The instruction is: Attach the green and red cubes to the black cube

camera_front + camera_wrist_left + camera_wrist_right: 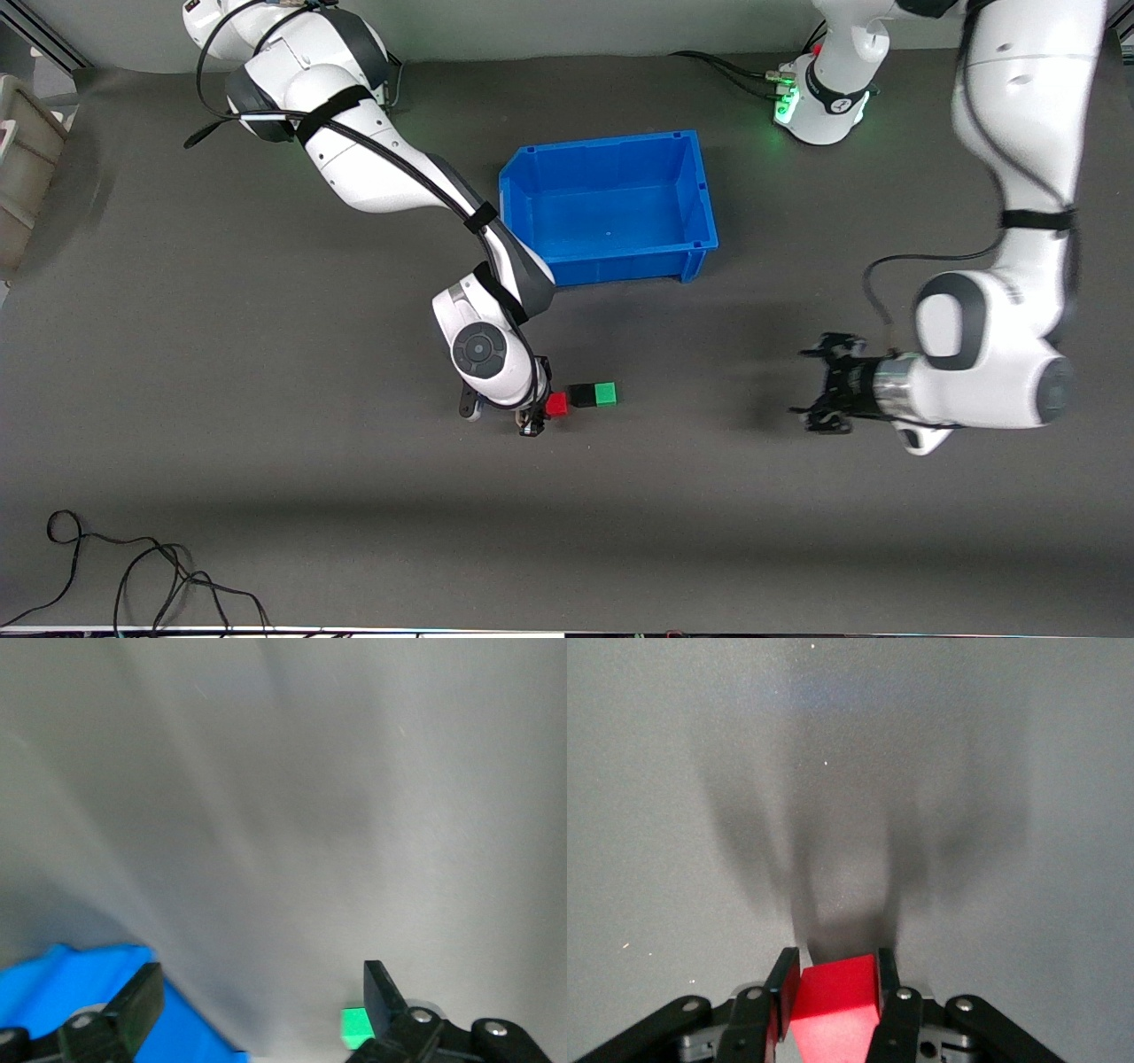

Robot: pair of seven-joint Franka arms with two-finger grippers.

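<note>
Between the fingers of my right pincer (534,424) sits the red cube (556,405), clamped on two of its faces, low at the desk (266,461); the right wrist view shows both pads pressed flat against it with no gap; toward the left arm's end of the desk, the black cube (582,395) lies just beside the red one, seemingly touching or nearly so, and the green cube (605,393) is against the black one's outer face; so the three make a short row whose long axis runs along the desk from arm to arm, tipped a little so the green end lies slightly farther from the front camera; I judge the green already joined and the red the last to be seated, so the move turns on pushing along that axis toward the black cube; my left pincer (819,383) waits with its fingers spread wide and nothing in them, over bare desk well apart from the row, toward the left arm's end; my right is plainly the nearer; the blue bin (611,208) stands farther from the front camera, well apart from the row; open desk lies all round the cubes, so a push risks only sliding the row.
</note>
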